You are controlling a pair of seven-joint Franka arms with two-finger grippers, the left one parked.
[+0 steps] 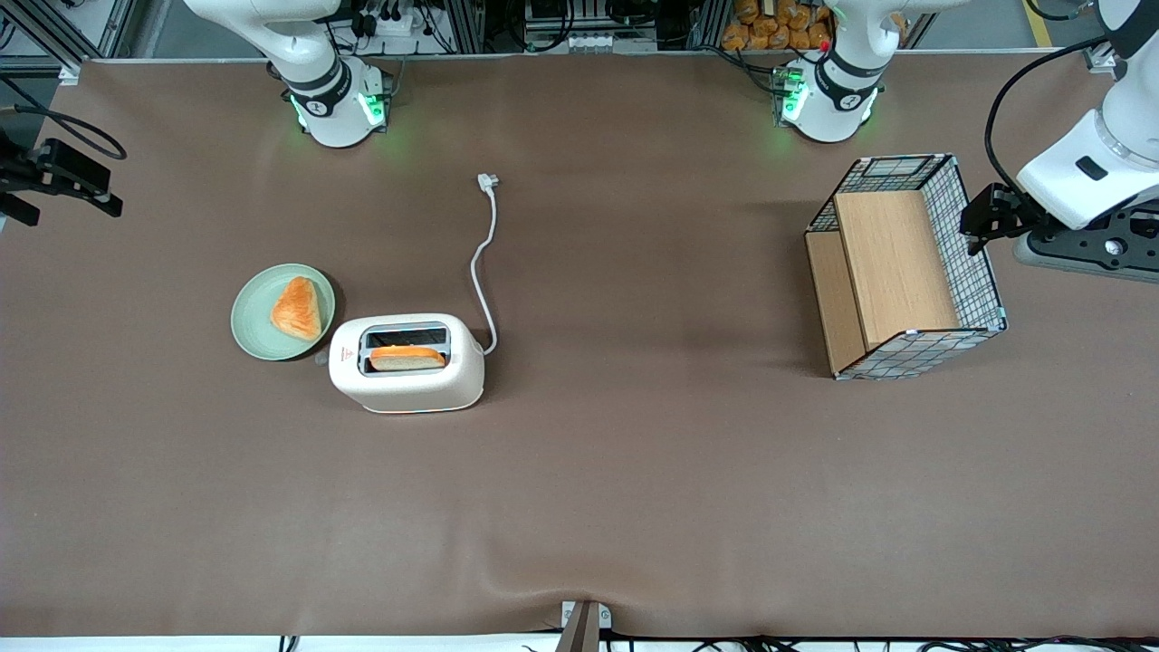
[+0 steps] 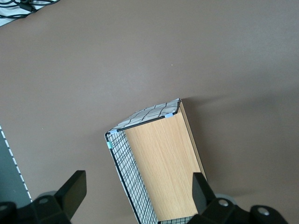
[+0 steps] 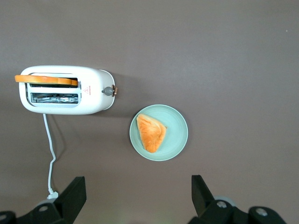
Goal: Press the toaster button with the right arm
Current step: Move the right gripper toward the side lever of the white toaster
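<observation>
High above the surface [image 1: 634,471], our hand [image 3: 138,205] hangs open, empty; descending, we risk missing the toaster button [image 3: 109,91] and nudging the toaster [image 3: 65,90].

White right arm [image 1: 308,54], black band, green-lit base; black gripper [image 3: 135,198] with open, wedge-shaped jaws

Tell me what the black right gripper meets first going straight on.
The open gripper, high above, points down: probably the bread on the round green plate, not the cream toaster. Depth unclear.

Robotics lab, bench-mounted arm bases [image 1: 335,109], aluminium framing [image 1: 54,36]
</observation>
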